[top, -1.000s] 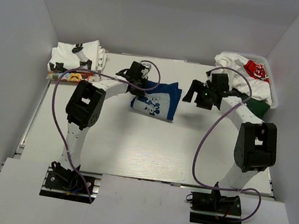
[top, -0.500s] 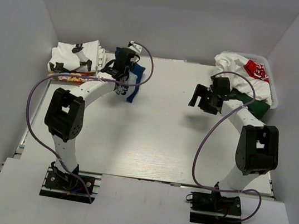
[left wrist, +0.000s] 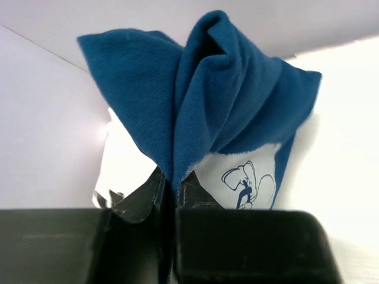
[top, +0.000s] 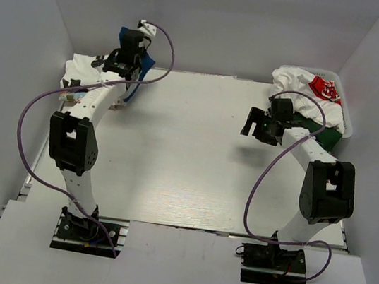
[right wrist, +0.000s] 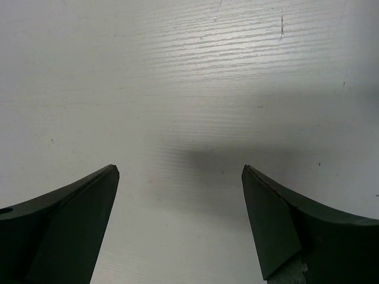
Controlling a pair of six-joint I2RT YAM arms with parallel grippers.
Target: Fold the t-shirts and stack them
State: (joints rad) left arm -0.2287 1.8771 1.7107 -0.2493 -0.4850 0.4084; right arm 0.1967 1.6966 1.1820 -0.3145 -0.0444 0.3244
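My left gripper (top: 128,59) is shut on the folded dark blue t-shirt (top: 130,39) and holds it up at the far left, beside the stack of folded white printed t-shirts (top: 85,73). In the left wrist view the blue t-shirt (left wrist: 201,89) bunches out from the closed jaws of the left gripper (left wrist: 173,192), with a white patch carrying a blue cartoon print (left wrist: 246,177). My right gripper (top: 257,126) is open and empty over bare table at the right; in the right wrist view the right gripper (right wrist: 180,174) has its fingers spread wide.
A white mesh basket (top: 347,115) at the far right holds crumpled tees: a white one with red print (top: 311,89) and a dark green piece (top: 327,136). Grey walls close in the table (top: 187,156) on three sides.
My left gripper has carried the blue t-shirt from the table's middle back to the far left, lifting it next to the stack. My right gripper has stayed nearly still.
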